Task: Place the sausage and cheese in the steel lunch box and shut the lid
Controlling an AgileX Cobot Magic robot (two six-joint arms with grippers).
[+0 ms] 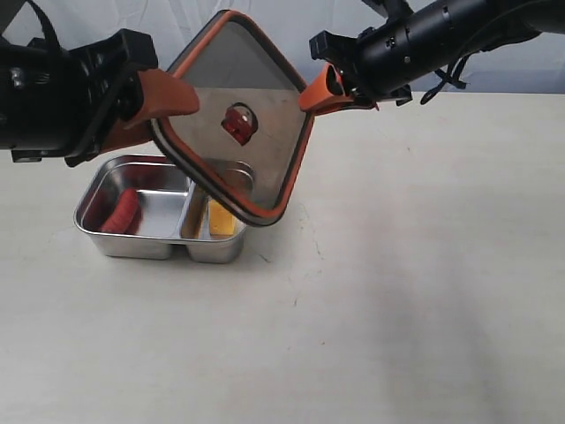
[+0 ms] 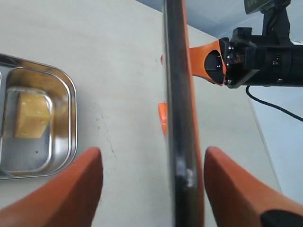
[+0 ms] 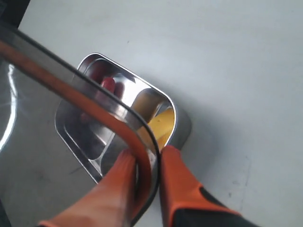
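A pale cream table (image 1: 397, 291) with a matte top filled most of the scene. A small dark speck (image 1: 264, 259) and faint hairline scratches (image 1: 311, 240) marked the table near its middle. Behind the table's far edge hung a bluish-white backdrop (image 1: 106, 13).

Pale cream table (image 1: 397, 291), matte, with faint scuffs and fine hairline marks. Carries, directly on its top, the steel lunch box (image 1: 141, 248), flat on its base, open side up, shiny walls mirroring the pale surface. Shows a few small dark specks (image 1: 263, 258) just beside the steel lunch box, off the corner of its smaller compartment, and a thin broken scratch line leading away from that same corner. Takes a soft grey shadow along the steel lunch box's front wall and a broader, dimmer band well beyond it. Meets a light blue-grey backdrop behind the steel lunch box.
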